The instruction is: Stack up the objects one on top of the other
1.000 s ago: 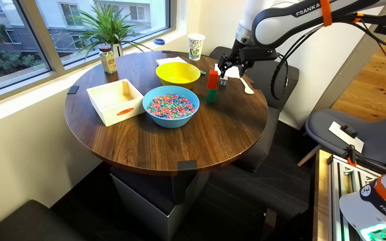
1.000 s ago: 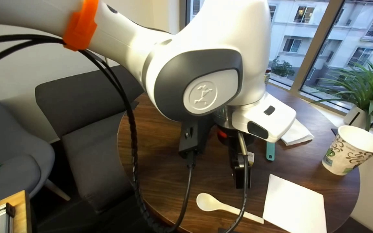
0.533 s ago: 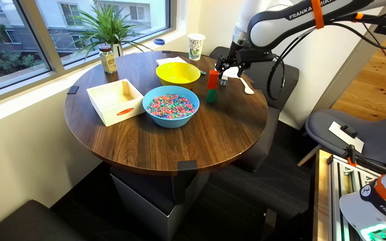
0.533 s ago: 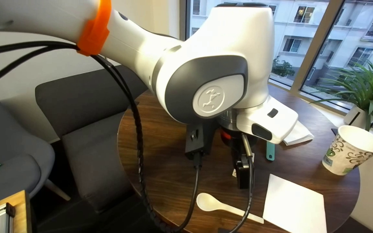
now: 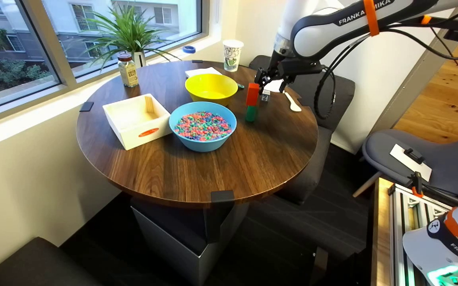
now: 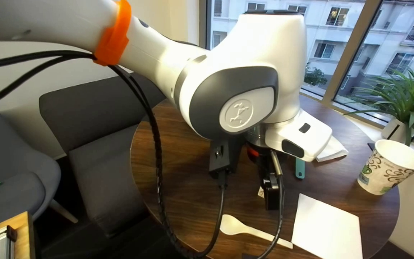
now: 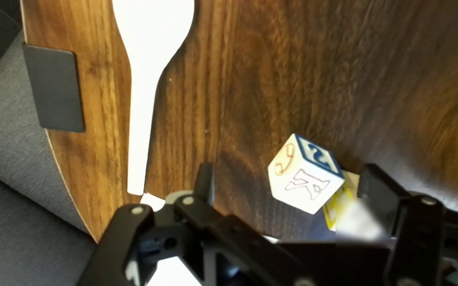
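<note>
"What are things resting on?"

"A round wooden worktop (image 5: 249, 163). Around its middle stand a yellow bowl (image 5: 208, 96) and a blue bowl (image 5: 202, 146), with a pale wooden box (image 5: 135, 138) just beside the blue one."

"And farther out?"

"A labelled jar (image 5: 129, 74), a paper cup (image 5: 232, 56), folded white paper (image 6: 332, 148); a teal handle (image 6: 300, 168), partly hidden. There's a pale spoon (image 6: 253, 232), its end near the corner of a white sheet (image 6: 327, 230)."

"Any blocks?"

"A green block (image 5: 251, 114) standing upright, and a lettered cube (image 7: 307, 178), a yellow-edged piece (image 7: 337, 203) close by, partly covered."

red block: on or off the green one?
On: in an exterior view the red block stands upright atop the green block, no gap showing.
</note>
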